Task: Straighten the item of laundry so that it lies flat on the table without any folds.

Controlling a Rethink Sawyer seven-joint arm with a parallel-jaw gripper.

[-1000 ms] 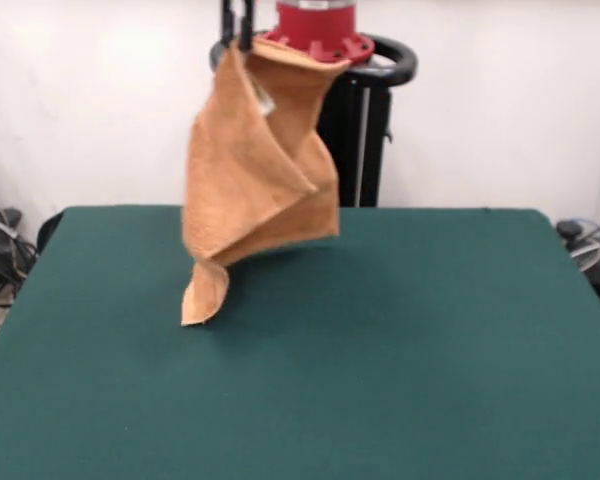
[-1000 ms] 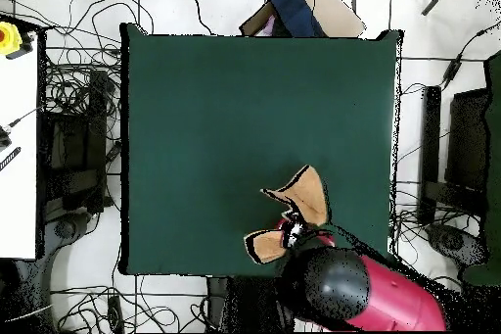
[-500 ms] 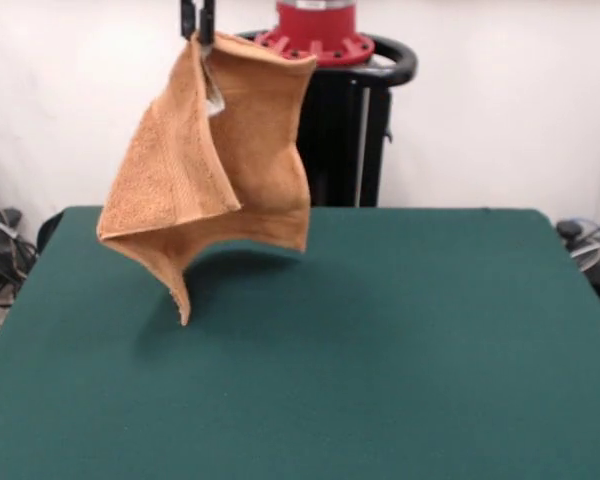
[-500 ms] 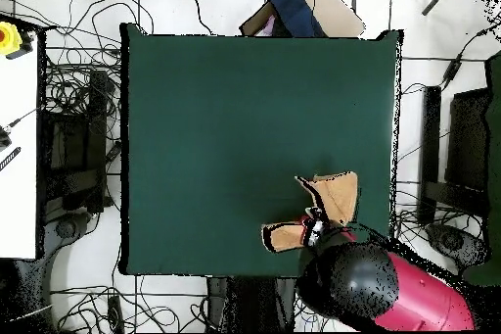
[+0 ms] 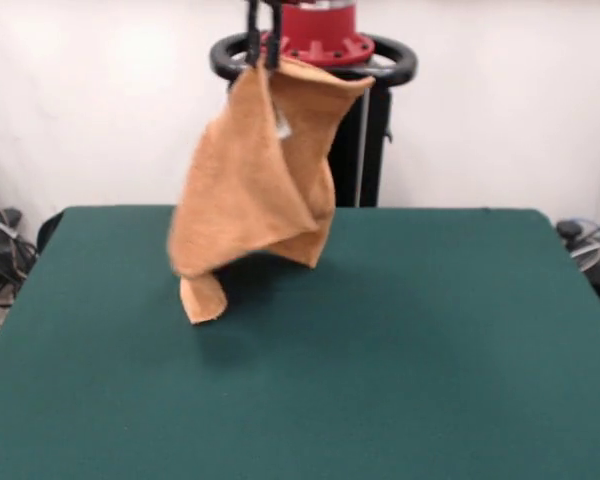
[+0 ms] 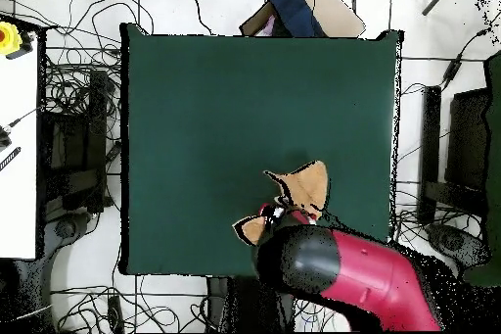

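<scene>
The item of laundry (image 5: pixel 255 190), an orange-tan towel, hangs in the air in twisted folds, held by its top edge. A small white tag shows near the top. Its lowest corner dangles just over the table (image 5: pixel 400 330), near the far left part of the green top. My gripper (image 5: pixel 262 50) is shut on the towel's upper edge, its dark fingers (image 5: pixel 251 35) coming down from the top of the front view. From overhead, the towel (image 6: pixel 301 188) peeks out beside the red and black arm (image 6: pixel 333 271), which covers the gripper, close to the table's (image 6: pixel 215 105) bottom edge.
The black stand with its ring handle (image 5: pixel 380 60) rises behind the towel. Cables and equipment lie on the floor around the table (image 6: pixel 68 154). A blue and brown object (image 6: pixel 294 12) lies beyond the table's top edge in the overhead view.
The gripper has swung back to the right in the front view with the towel. The flared-out cloth has dropped back into a hanging twist.
</scene>
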